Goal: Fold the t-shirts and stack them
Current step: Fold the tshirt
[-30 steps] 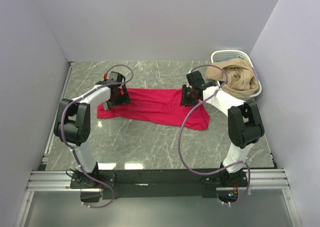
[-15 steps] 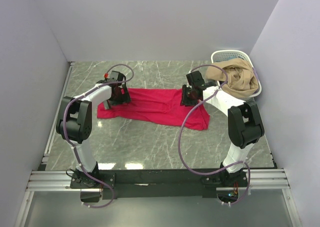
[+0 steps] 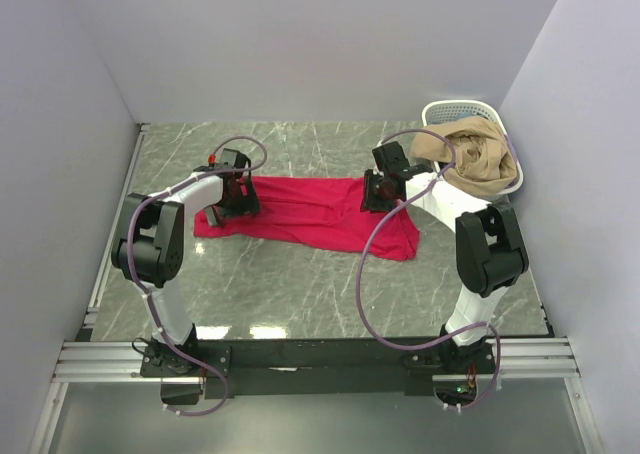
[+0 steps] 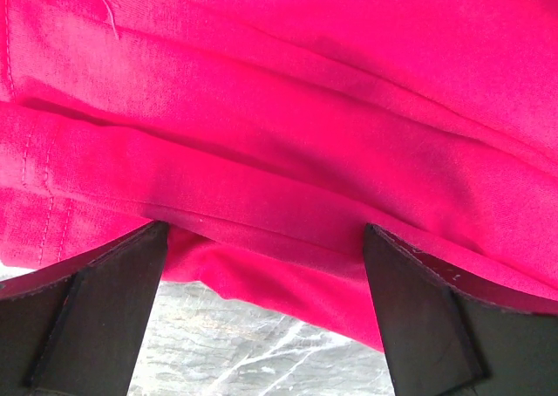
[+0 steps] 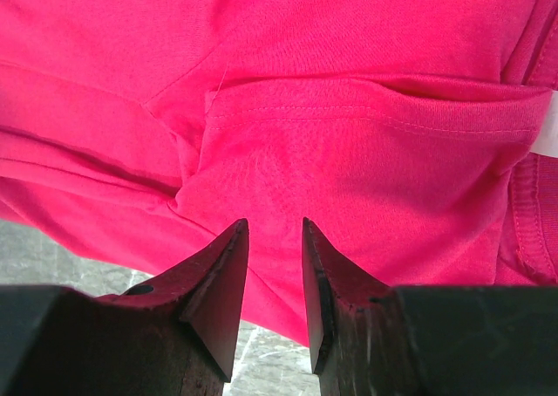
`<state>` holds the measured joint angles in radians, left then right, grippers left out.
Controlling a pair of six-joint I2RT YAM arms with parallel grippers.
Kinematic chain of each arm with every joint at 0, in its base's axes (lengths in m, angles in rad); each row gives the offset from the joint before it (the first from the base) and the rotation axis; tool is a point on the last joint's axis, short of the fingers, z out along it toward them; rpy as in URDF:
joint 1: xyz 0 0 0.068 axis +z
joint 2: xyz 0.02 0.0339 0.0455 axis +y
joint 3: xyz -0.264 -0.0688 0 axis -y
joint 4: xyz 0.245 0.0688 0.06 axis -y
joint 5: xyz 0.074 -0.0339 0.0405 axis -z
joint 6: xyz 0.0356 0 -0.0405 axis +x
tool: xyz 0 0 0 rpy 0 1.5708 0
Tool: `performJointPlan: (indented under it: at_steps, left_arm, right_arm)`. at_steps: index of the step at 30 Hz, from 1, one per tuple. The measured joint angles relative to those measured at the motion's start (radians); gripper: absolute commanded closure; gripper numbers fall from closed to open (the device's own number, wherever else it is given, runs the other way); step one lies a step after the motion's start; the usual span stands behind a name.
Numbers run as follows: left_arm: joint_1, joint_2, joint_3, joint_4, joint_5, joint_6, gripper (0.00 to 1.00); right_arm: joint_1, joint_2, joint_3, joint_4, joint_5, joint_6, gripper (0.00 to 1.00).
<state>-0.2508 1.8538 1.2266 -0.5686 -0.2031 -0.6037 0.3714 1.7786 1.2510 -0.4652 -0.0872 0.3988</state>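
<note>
Cloth fills both of my wrist views: a plain crimson-red soft cloth t-shirt [image 3: 310, 214] lies spread and rumpled across the middle of the grey marbled table [image 3: 300, 284], running left to right between my two arms.

My left gripper [image 3: 236, 188] is down at the shirt's left end, jaws spread as wide as they go. In the left wrist camera the two black fingers straddle a stretch of the shirt's near edge. Folds of red run across the gap, and a strip of bare marble shows below. I cannot tell whether those tips touch the cloth or only stand over it.

My right gripper [image 3: 377, 191] is over the shirt's nearer part toward its right end, well apart from the left one. Its jaws are only a little parted, with a narrow slit between them. Red cloth shows through the upper part of the slit and marble through the bottom, so nothing is pinched. Just beyond the tips a stitched hem [image 5: 375, 117] crosses a doubled layer of the shirt.

At the right edge of that view a small white label [image 5: 549, 126] peeks from the cloth, cut off by the frame; too little shows to read.

At the table's far right corner a white plastic lattice basket [image 3: 452, 110] holds a heap of tan cloth [image 3: 480, 164], apart from the red shirt.
</note>
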Motion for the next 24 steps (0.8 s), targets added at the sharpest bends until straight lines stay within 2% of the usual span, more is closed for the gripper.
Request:
performJointPlan:
  at_steps: [15, 24]
  left_arm:
    - [0.024, 0.066, 0.126, -0.001, -0.005, 0.007, 0.01]
    - [0.112, 0.110, 0.143, 0.039, 0.007, 0.017, 0.01]
  right_arm:
    - [0.000, 0.037, 0.000, -0.002, 0.003, -0.005, 0.62]
    - [0.000, 0.043, 0.000, -0.003, 0.024, -0.005, 0.62]
